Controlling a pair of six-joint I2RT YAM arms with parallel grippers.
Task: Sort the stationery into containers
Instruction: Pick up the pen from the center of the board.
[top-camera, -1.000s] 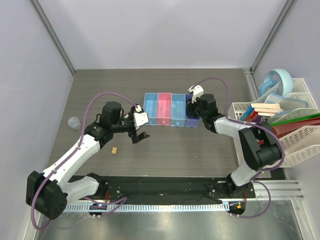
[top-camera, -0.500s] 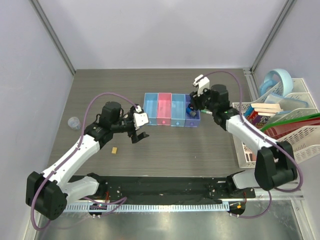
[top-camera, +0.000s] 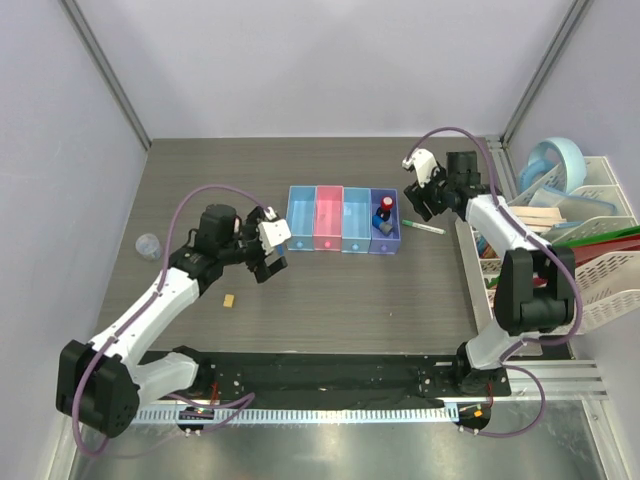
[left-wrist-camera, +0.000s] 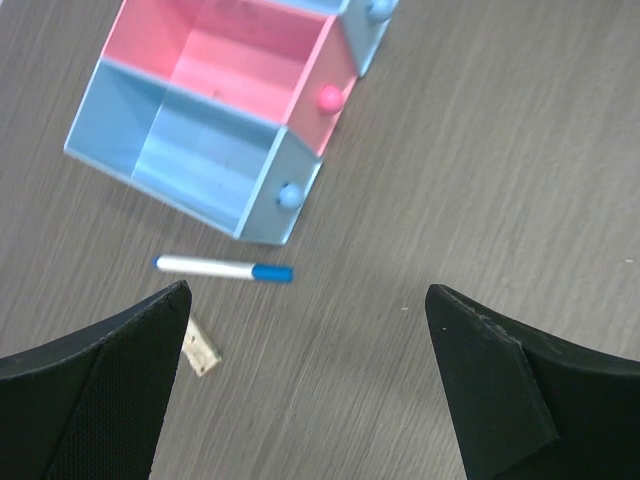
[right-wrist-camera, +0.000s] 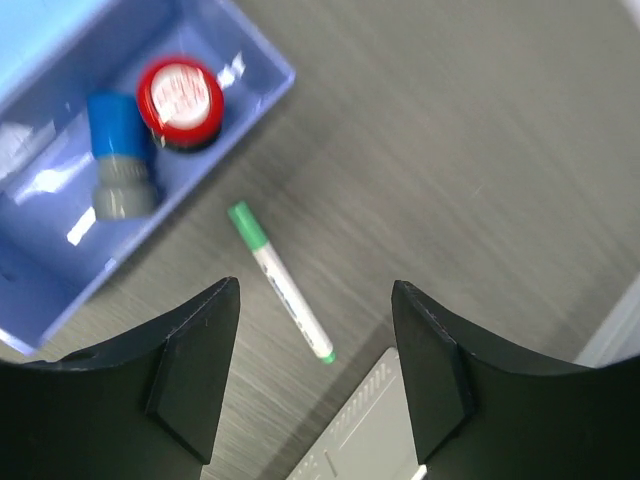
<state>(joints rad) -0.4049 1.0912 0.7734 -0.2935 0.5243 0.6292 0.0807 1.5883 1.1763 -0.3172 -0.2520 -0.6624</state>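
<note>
L pincer (left-wrist-camera: 305, 310) wide open & R pincer (right-wrist-camera: 312, 300) part open, both empty; green-tip pen (right-wrist-camera: 283, 283) on worktop (top-camera: 350, 300) twd right edge, beside dark-blue bin (right-wrist-camera: 55, 245).

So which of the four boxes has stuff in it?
The darker blue bin at the right end: it holds the red-capped bottle; the other three look empty.

Left gripper (top-camera: 266, 266) is hovering low with jaws spread wide; right gripper (top-camera: 419, 206) is reaching far forward, jaws partly spread.

Table (top-camera: 350, 300): dark wood-grain, centre.
White rack (top-camera: 600, 295): 3 o'clock, holds books (top-camera: 535, 212), red folder (top-camera: 592, 258), green folder (top-camera: 600, 238).
Light-blue ring (top-camera: 553, 163): 2 o'clock, behind rack.
</note>
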